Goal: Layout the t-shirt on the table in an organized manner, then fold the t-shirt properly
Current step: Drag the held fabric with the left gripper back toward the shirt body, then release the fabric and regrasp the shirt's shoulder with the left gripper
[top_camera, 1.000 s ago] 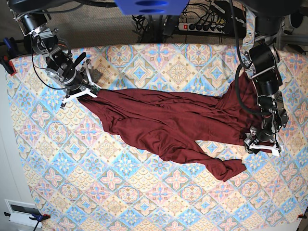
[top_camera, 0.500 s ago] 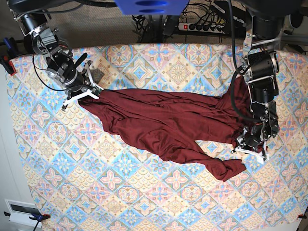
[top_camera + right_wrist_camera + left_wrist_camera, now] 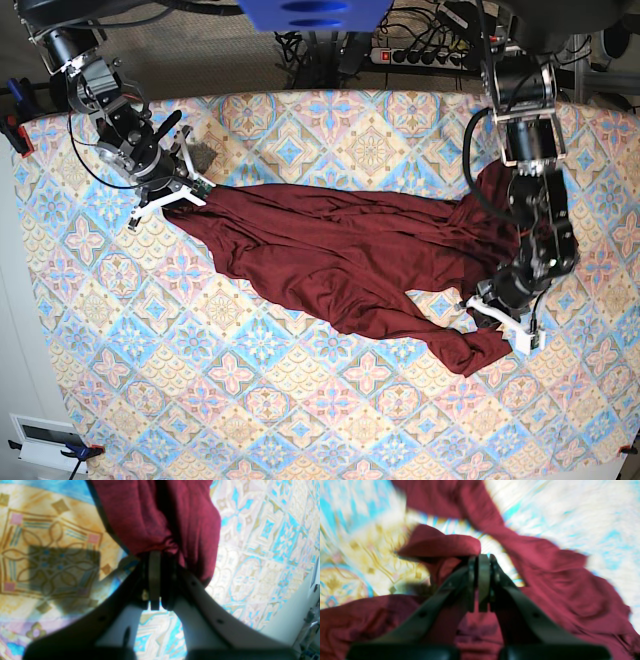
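Both hands pinched on the t-shirt, layout not yet done

T-shirt point(image 3: 350, 255) lies bunched across mid-bench point(image 3: 250, 400), slanting from far-left toward the right edge. Right hand point(image 3: 170, 195) is clamped on its left end; left hand point(image 3: 500, 318) is closed on a fold near the right edge. Judgement: draw the ends apart, low and evenly, so wrinkles flatten without slipping.

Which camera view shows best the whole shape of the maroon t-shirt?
The base view: the whole t-shirt lies bunched and stretched across the table. The left wrist view shows only blurred folds at the left gripper, the right wrist view only a gathered bunch pinched in the right gripper.
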`<state>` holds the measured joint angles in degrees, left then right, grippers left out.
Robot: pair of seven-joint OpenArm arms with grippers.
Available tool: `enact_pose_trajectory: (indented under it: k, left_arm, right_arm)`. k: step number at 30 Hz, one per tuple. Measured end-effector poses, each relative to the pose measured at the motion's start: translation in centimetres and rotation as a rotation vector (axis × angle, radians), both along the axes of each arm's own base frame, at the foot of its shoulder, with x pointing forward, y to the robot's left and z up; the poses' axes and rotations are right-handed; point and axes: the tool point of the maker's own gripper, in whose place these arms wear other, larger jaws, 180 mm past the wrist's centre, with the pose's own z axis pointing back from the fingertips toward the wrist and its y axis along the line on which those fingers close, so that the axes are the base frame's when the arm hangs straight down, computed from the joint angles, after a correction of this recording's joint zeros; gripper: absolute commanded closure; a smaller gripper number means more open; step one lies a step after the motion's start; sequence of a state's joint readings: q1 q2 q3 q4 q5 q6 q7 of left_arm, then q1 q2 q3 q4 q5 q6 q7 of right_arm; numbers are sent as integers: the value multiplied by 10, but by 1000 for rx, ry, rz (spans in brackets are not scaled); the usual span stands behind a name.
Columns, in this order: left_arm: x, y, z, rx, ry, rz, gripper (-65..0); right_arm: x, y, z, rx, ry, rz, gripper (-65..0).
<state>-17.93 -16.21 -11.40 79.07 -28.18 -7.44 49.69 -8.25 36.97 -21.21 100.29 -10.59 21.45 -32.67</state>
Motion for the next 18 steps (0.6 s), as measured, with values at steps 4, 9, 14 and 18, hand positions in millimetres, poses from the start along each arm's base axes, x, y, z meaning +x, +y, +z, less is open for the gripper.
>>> enact_pose_trajectory:
  k: [4,9,14,18]
  left_arm:
    - [-43,-22,17,8,-25,-99,0]
    - [-94,-49,44,25,-94,-213,0]
    - [-138,-66,41,-69,-64,-267,0]
    - [-180,-66,19,-169,31,-287,0]
  right_arm:
    - [-3,-7,-7,-12,20,-14,0]
    - [-4,-17,-18,-20,45,-39,0]
    - [-4,-24,-23,-19,51,-55,0]
    - [-2,-29,-28,-7,55,-67,0]
